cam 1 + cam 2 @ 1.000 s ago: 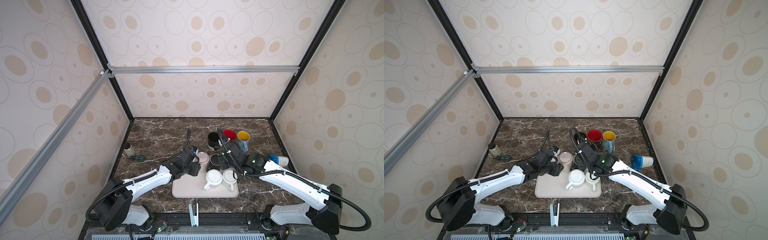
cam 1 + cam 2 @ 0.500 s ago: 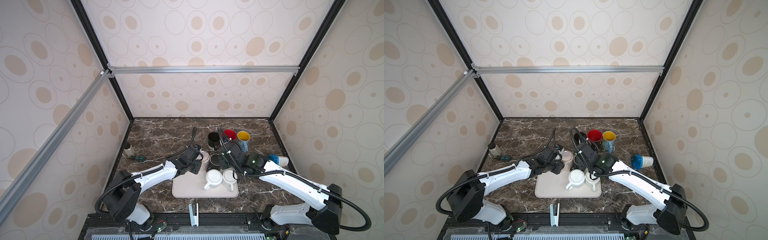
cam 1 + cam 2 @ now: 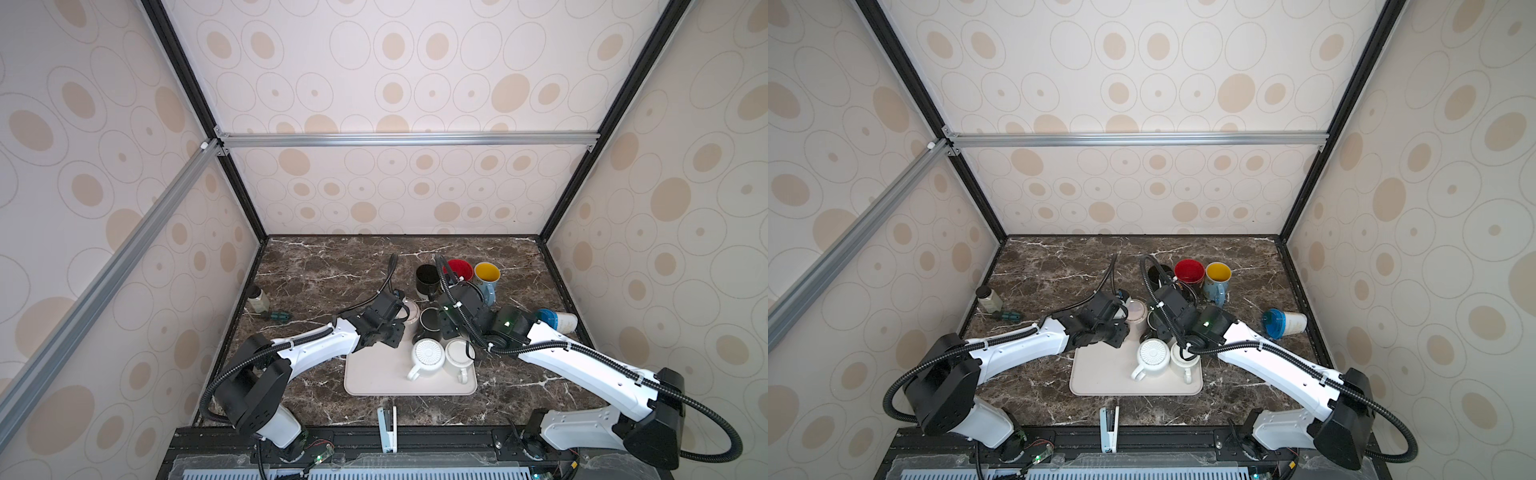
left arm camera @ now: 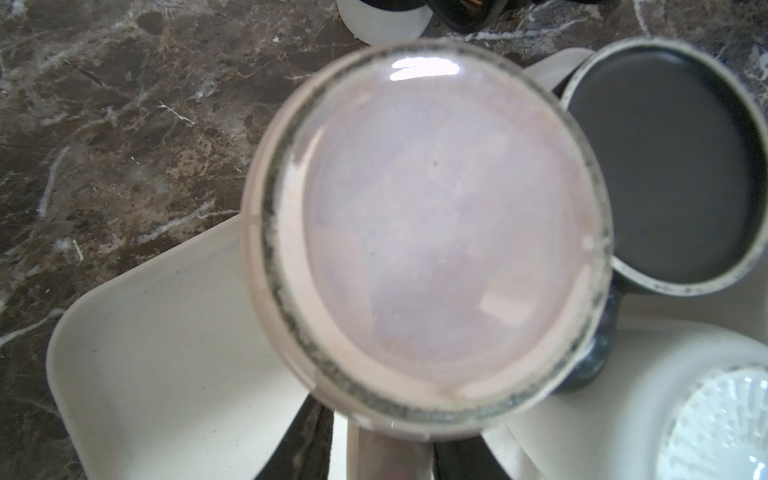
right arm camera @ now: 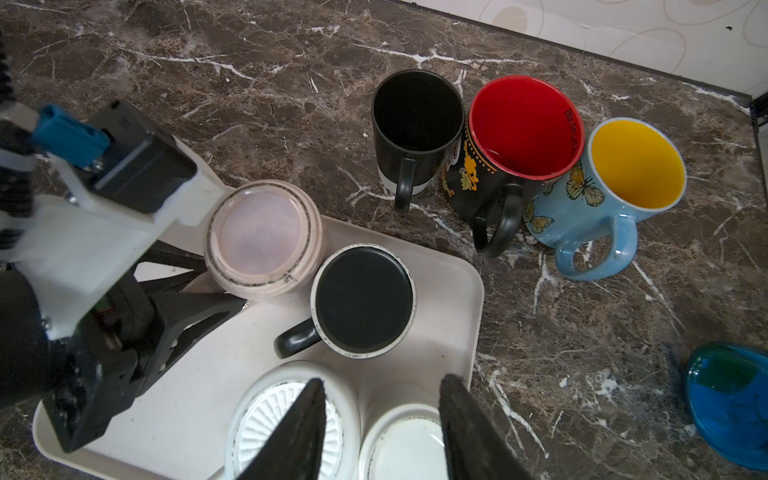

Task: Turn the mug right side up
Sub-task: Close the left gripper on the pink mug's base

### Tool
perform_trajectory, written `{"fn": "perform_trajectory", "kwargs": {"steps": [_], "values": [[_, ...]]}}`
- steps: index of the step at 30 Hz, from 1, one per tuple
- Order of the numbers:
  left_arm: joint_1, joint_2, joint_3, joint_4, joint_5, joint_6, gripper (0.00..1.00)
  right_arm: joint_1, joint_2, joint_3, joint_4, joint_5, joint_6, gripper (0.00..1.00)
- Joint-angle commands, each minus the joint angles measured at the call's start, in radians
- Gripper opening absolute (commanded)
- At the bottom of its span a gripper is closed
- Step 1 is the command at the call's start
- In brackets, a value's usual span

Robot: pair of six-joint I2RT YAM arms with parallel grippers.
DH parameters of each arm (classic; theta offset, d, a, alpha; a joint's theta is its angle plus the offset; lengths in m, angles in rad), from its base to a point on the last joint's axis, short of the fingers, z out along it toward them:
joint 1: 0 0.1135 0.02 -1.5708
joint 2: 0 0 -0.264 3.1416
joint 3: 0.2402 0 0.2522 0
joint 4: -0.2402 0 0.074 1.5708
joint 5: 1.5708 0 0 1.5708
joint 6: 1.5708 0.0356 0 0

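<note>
A pale pink mug [image 4: 436, 228] stands upside down near the middle of the tray's far edge, seen in both top views [image 3: 411, 312] [image 3: 1136, 309] and in the right wrist view [image 5: 262, 237]. Its handle [image 4: 386, 453] points toward my left gripper [image 4: 386, 436] [image 3: 397, 328]. The jaws stand on either side of the handle, one touching it and the other a sliver away. My right gripper [image 5: 382, 378] [image 3: 451, 330] hangs open and holds nothing, above two upturned white mugs [image 5: 286, 424] [image 5: 407, 444].
The cream tray [image 3: 374, 382] also carries an upturned dark mug [image 5: 363, 299] right beside the pink one. Behind it stand upright black [image 5: 415, 112], red [image 5: 523, 124] and yellow-lined blue [image 5: 636, 162] mugs. A blue-lidded cup [image 3: 557, 320] lies at the right; a jar [image 3: 258, 300] and screwdriver [image 3: 276, 316] at the left.
My left gripper has moved back and right up to the pink mug, and its jaws have narrowed round the handle. The right arm has stayed still.
</note>
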State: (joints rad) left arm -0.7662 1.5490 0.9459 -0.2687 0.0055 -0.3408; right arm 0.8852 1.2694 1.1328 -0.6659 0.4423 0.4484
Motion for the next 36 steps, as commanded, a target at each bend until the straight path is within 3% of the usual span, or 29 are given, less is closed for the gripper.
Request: {"fn": "perform_trajectory", "kwargs": {"steps": [1,11,14,20,22,36], "values": [[-0.003,0.017,0.050,-0.011,-0.006,0.025,0.37,-0.002,-0.015,-0.011,-0.010,0.008,0.009,0.47],[-0.004,0.038,0.073,-0.023,-0.014,0.021,0.35,-0.002,-0.010,-0.011,-0.009,-0.007,0.012,0.44],[-0.004,0.040,0.080,-0.020,-0.018,0.019,0.30,0.000,-0.009,-0.016,-0.002,-0.006,0.008,0.43],[-0.003,0.051,0.091,-0.040,-0.055,0.026,0.18,-0.001,-0.009,-0.015,-0.006,-0.005,0.006,0.43],[-0.004,0.044,0.090,-0.045,-0.080,0.024,0.01,-0.001,-0.013,-0.016,-0.003,-0.004,0.007,0.43],[-0.002,-0.084,0.045,-0.041,-0.154,0.038,0.00,0.000,-0.008,-0.026,0.031,-0.071,0.016,0.40]]}}
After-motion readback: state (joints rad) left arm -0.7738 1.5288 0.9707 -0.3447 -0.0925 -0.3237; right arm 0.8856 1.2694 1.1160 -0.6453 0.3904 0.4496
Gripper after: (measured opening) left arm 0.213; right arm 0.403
